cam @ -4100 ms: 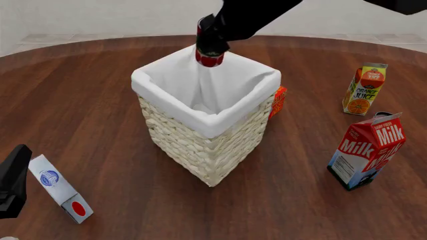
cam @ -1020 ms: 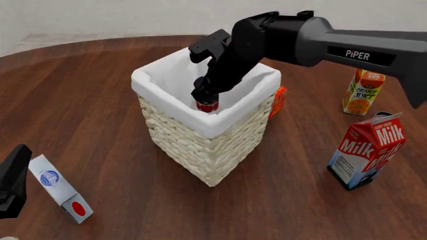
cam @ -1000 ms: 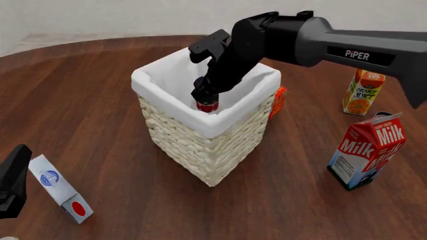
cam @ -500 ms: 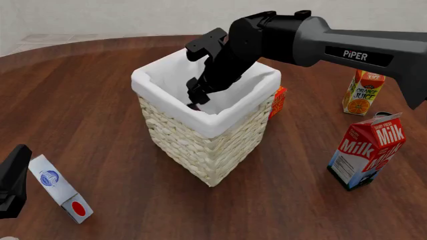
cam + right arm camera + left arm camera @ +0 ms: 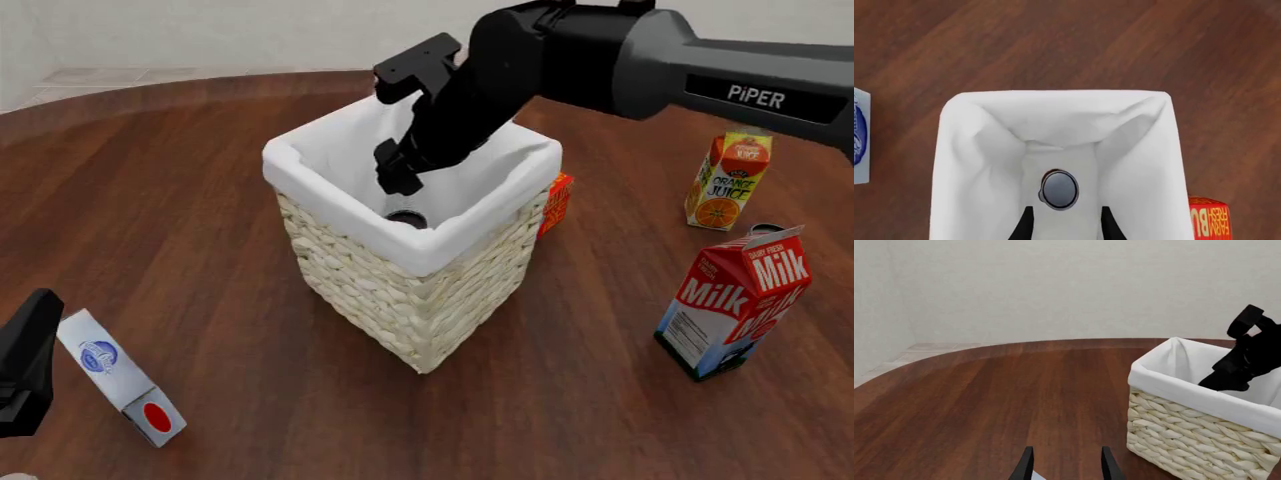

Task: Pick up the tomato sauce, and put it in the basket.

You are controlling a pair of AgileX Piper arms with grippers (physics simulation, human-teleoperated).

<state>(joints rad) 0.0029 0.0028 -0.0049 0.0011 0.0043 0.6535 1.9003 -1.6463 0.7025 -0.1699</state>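
Dark wood tabletop (image 5: 200, 200), rounded edge, pale plain wall behind. Lower left of front view: left pincer (image 5: 24, 365) parked low at frame edge beside a white-and-blue carton (image 5: 118, 375); in left wrist view fingertips apart with nothing between, so open and idle. Lower right: milk carton (image 5: 734, 305); further back at right, orange juice carton (image 5: 727, 183).

Centre: basket (image 5: 400, 290), white lining folded over rim. Small red box (image 5: 557, 203) just beside its right wall, mostly hidden.

Tomato sauce (image 5: 1059, 189) upright on the basket floor, silver top up; only a sliver of the top visible in front view (image 5: 404, 216) over the near rim. Clear of both fingers in right wrist view.

Right pincer (image 5: 398, 170) above the can, inside the basket mouth at about rim height, jaws narrowly apart, holding nothing. Right arm entering from upper right, forearm sloping down, wrist bent steeply so fingers point down into the basket.

Judgement: pick and placement done, release done. Remaining: lift right arm clear of the basket without snagging the lining.
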